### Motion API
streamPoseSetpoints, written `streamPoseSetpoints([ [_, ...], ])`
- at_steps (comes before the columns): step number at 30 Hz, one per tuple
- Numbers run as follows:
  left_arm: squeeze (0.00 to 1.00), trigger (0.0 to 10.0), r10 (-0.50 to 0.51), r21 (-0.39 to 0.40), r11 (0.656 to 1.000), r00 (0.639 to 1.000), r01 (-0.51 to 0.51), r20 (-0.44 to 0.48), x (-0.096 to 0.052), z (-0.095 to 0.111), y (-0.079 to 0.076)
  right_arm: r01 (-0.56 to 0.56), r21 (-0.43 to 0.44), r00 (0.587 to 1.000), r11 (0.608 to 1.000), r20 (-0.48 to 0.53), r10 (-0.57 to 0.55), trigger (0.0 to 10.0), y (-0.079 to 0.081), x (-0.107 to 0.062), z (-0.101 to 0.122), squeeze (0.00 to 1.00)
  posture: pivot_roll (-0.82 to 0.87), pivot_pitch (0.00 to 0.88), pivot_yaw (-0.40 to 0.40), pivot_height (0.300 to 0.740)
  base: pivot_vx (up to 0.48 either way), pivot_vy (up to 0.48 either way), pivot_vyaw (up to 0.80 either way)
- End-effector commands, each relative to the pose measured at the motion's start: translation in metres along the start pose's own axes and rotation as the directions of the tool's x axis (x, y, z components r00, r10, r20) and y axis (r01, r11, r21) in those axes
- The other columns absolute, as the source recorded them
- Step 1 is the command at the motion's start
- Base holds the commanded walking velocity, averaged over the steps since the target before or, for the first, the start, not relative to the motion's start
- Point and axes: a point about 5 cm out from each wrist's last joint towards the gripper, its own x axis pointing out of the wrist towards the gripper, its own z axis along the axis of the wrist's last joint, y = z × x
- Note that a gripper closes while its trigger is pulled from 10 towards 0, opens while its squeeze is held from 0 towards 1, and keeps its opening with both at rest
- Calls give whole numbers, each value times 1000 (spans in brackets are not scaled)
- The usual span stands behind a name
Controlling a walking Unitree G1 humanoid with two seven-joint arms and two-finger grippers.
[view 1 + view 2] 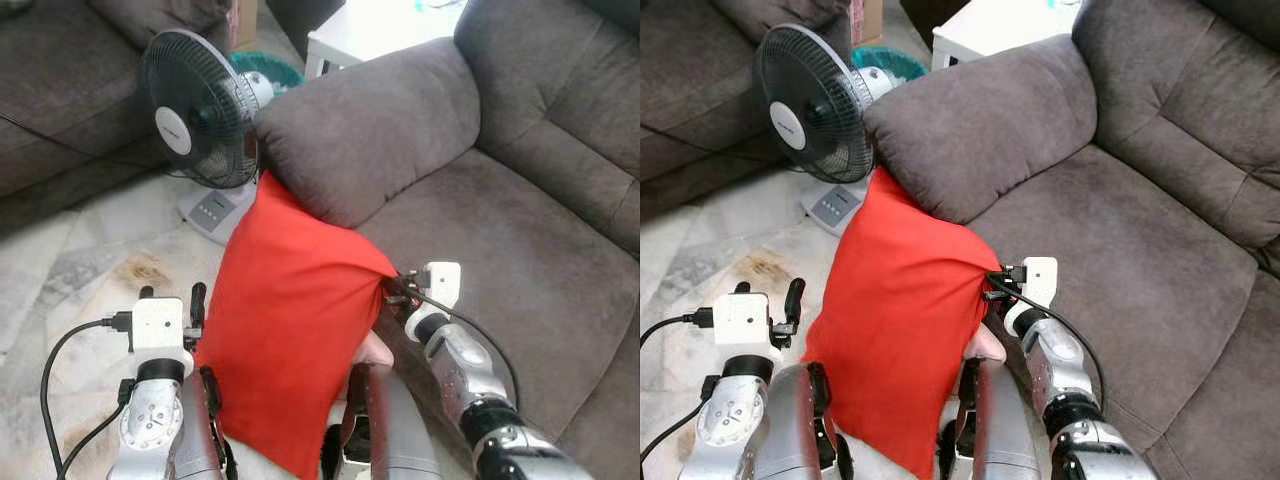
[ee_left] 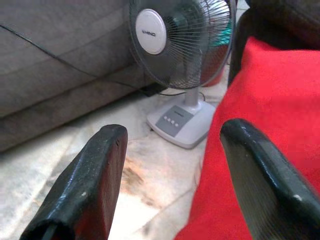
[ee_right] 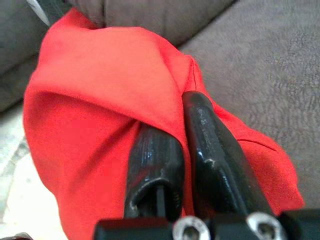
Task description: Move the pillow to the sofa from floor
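A red pillow [image 1: 290, 320] hangs upright in front of me, its top corner leaning on the grey sofa's armrest [image 1: 370, 130] and its right edge over the front of the sofa seat [image 1: 520, 240]. My right gripper [image 1: 392, 285] is shut on a fold of the pillow's fabric at its upper right corner; the right wrist view shows cloth pinched between the fingers [image 3: 210, 145]. On the pillow's left side, my left gripper [image 1: 172, 296] stands open, one finger [image 2: 260, 170] near the red cloth and nothing between the two.
A standing fan [image 1: 200, 110] with a white base sits on the tiled floor [image 1: 90, 260] just left of the armrest. A second grey sofa [image 1: 50, 90] lies at the far left. A white table [image 1: 370, 30] and a teal basket [image 1: 270, 65] are behind.
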Motion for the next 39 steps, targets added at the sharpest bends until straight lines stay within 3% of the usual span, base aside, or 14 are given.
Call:
streamPoseSetpoints([
  [1,0,10000,5,5,1000,1000,-5,-19,-2,-6,-2,38,-8,986,999,162,-36,10000,-11,-4,34,0,182,80,-154,535,0,0,0],
  [8,0,10000,-34,-5,999,999,34,-12,5,-7,-9,81,13,981,997,173,-82,10000,-10,-13,30,0,171,64,-123,535,0,0,0],
  [18,0,10000,-33,-4,999,999,33,-3,17,-8,-6,74,3,982,997,176,-73,10000,-1,-5,35,0,171,23,-98,599,0,0,0],
  [33,0,10000,-78,-6,997,997,78,-3,19,-12,-13,104,8,977,995,188,-103,10000,-5,-11,35,0,153,0,-74,683,0,0,0],
  [39,0,10000,-89,-3,996,996,89,-9,18,-14,-13,94,6,977,996,190,-93,10000,-2,-10,35,0,153,0,-70,687,0,0,0],
])
